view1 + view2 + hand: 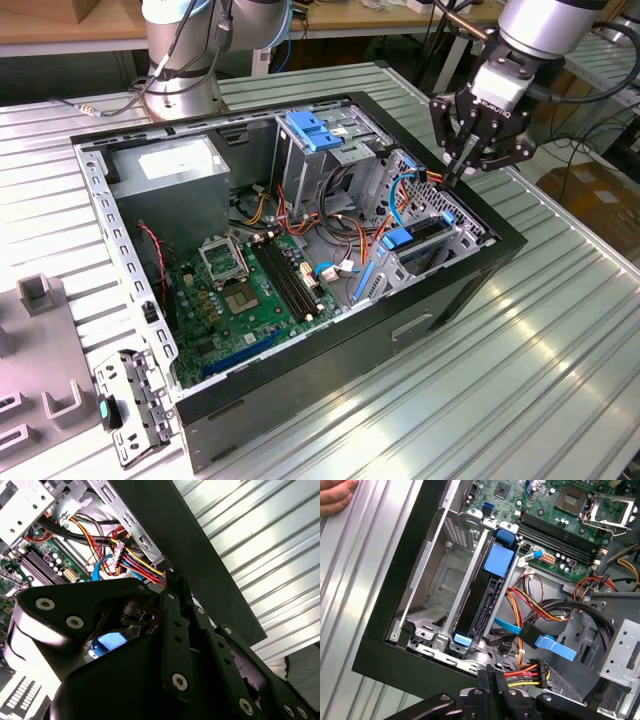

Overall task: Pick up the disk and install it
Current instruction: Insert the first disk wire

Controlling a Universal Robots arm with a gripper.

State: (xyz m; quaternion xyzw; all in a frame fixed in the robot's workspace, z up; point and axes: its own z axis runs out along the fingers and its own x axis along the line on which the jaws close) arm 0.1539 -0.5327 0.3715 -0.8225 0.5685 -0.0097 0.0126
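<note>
The disk [485, 595] sits upright on its edge in a metal drive cage [445, 580] at the corner of the open computer case [470, 275], its dark body framed by the blue carrier, with a broad blue tab at one end and a smaller blue tab at the other; in the exterior view the same disk [412, 238] shows as a blue-edged slab in the bay nearest the case's right wall. Beside it in the first wrist view run a flat blue data cable [540, 641] and a bundle of red, yellow and orange wires [530, 605]. The hand [462, 168] hangs just above that corner of the case, holding what looks like a cable, its black fingers drawn together at the tips (the first wrist view shows them pressed side by side). Further in lies the green motherboard [245, 300]. The case rests on a ribbed metal surface [540, 360], and a person's hand [335, 495] rests on that surface in the first wrist view.
</note>
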